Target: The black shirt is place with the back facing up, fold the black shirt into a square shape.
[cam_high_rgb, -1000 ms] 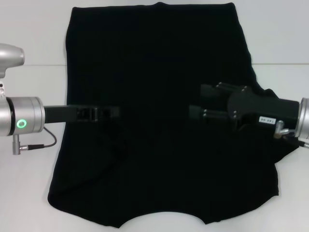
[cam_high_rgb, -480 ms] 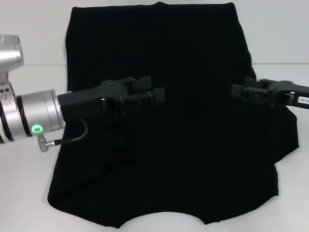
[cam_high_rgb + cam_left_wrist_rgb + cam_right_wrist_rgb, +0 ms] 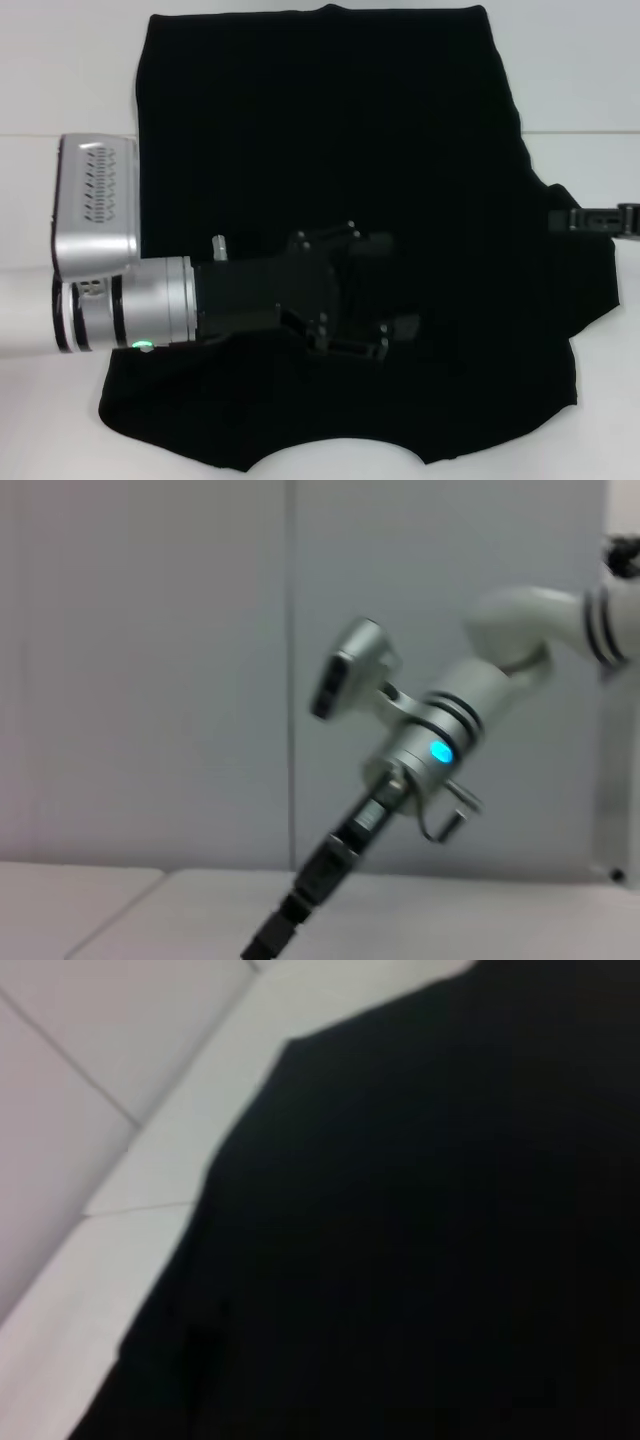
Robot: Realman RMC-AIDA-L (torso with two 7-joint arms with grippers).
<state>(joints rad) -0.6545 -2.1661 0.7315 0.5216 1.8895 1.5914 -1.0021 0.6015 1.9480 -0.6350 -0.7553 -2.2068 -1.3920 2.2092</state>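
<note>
Left gripper [image 3: 385, 290]: black, over the shirt's middle, a little toward the near hem; its fingers point toward the robot's right. Black on black, but the fingers are apart and clear of the cloth.
Left wrist: a silver cylinder with a green light, lying across the shirt's left edge, with a silver vented block just beyond it over the table.
Right gripper [image 3: 562, 218]: only a short black tip shows at the right side of the head view, over the shirt's right edge; its fingers' state cannot be told. In the left wrist view the same arm [image 3: 430, 740] slants down toward the table, with a blue light on its silver wrist.
Shirt [image 3: 330, 130]: plain black, spread flat on the table, filling most of the head view. The curved neckline lies at the near edge. The right side bulges outward near the right gripper.
Table [image 3: 60, 400]: white, bare around the shirt.
</note>
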